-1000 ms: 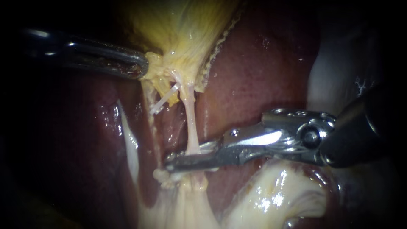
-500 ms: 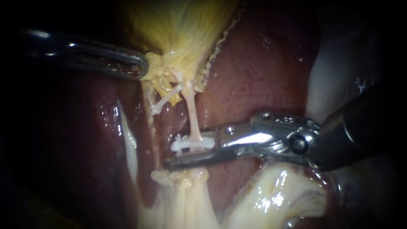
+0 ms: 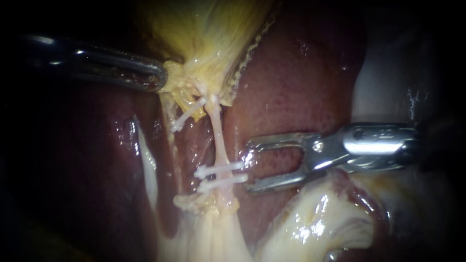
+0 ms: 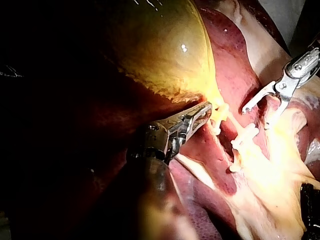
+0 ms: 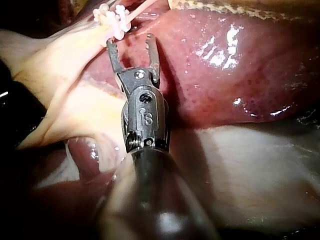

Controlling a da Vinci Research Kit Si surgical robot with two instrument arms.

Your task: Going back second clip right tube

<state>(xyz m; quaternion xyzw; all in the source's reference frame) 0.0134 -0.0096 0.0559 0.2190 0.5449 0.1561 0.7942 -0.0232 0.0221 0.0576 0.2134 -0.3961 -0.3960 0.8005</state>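
Jaws of the right instrument (image 3: pixel 248 165) are held wide apart and nothing is gripped between them. They are laid over the liver (image 3: pixel 296 82), and their tips are stopped just short of the right tube (image 3: pixel 219 138). Two white clips are seen across that tube, directly ahead of the open jaws. The upper clip (image 3: pixel 218 170) and the lower clip (image 3: pixel 222 182) are set side by side and close together. Both are placed near the end of the tube where it is lost in pale fatty tissue (image 3: pixel 213 233). The near ends of both clips are turned towards the gap between the jaws, and a narrow space is left between them and the jaw tips.

The jaws of the left instrument (image 3: pixel 162 80) are brought together at the yellow lower edge of the gallbladder (image 3: pixel 208 29). They appear to be clamped on it, though that side is poorly lit. A third clip (image 3: pixel 187 114) is seen just past the tips of these jaws, set across a yellowish strand (image 3: pixel 184 99) beside the right tube and well apart from the right instrument's jaws.
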